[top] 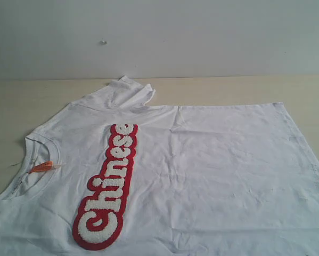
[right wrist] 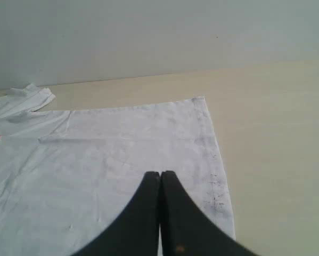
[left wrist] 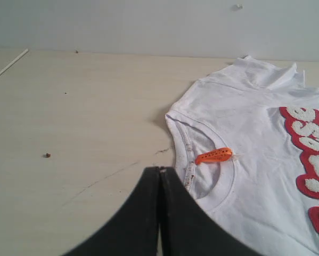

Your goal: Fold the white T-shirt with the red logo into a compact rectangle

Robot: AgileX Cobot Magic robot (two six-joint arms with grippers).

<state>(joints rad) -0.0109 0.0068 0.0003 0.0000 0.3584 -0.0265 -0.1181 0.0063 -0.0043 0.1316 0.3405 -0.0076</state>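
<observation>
Black left pincer [left wrist: 160, 175] and right pincer [right wrist: 160, 179] are both pressed together and empty. I judge them staged for a first grasp, one by the collar [left wrist: 223, 188], one over the hem [right wrist: 217, 160]. Beyond them the white T-shirt [top: 212, 160] lies spread on the counter [top: 228, 88], red logo [top: 108, 186] upward, so its edges are flat for folding. Farthest, one sleeve [top: 128, 90] sits crumpled.

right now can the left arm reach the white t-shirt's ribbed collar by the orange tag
Probably yes: the ribbed collar of the white cotton T-shirt lies flat on the pale table just ahead of the left arm's shut jaws, nothing between; they must open first.
</observation>
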